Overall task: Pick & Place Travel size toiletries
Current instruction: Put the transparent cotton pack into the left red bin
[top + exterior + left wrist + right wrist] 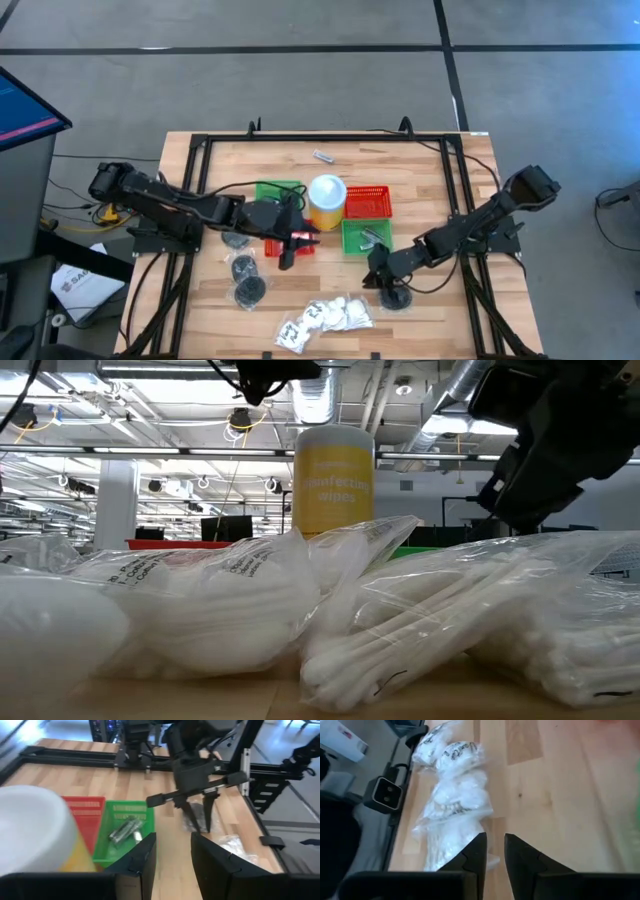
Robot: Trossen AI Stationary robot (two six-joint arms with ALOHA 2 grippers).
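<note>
1. Risk, right hand (385,283): I have it low over the table (440,320) beside a dark bagged piece (397,298). Its fingers stand a narrow gap apart with nothing between them in its wrist view. A slick clear bag could slide away if the fingers close on film alone.
2. Risk, left hand (290,258): it sits by a red basket's edge, fingers part open, holding nothing that I can see. A careless swing could nudge the yellow cup (326,200) or a basket.
3. Green basket, right of cup (366,238): holds small silvery metal pieces (122,830).
4. Green basket, left of cup (277,190): contents hidden from me.
5. Red basket (367,203), right of cup: appears empty.
6. Toiletries loose on the table: white packets (322,318) at the near edge; dark bagged pieces (245,280) on the left; one silvery piece (323,156) near the far edge.
</note>
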